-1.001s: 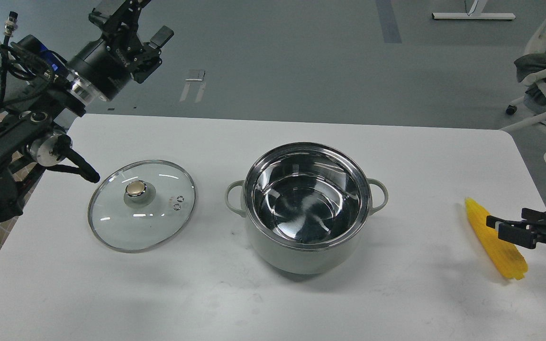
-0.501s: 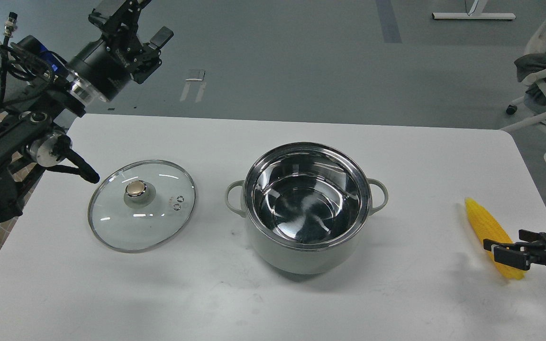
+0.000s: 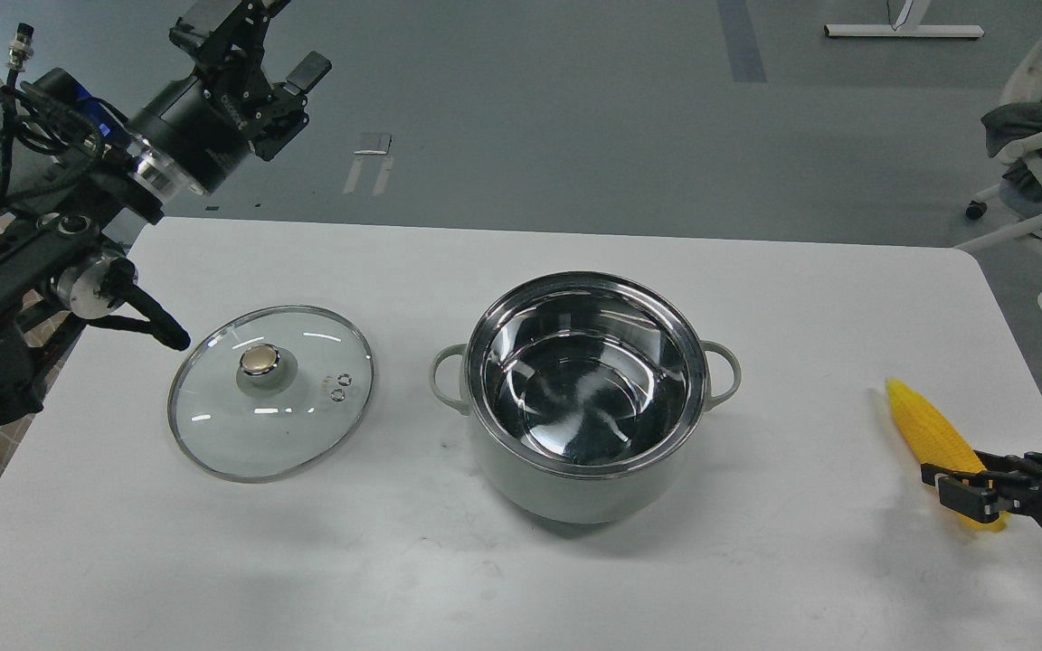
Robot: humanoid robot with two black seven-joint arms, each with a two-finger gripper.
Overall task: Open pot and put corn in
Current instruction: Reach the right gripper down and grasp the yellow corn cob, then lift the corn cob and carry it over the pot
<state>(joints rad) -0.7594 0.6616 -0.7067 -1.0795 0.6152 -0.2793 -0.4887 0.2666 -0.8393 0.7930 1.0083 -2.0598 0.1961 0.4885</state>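
Steel-lined pot (image 3: 586, 398) sits open mid-table; its glass lid (image 3: 270, 391) lies flat beside it on the left. Well right of the pot, my right gripper (image 3: 957, 484) straddles the corn (image 3: 930, 432), fingers narrowly parted. My left gripper (image 3: 245, 50) hangs spread wide, far left.

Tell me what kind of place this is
Probably a robotics lab or office, not a kitchen: a plain white table on a bare grey floor, an office chair at right, and a desk leg behind.
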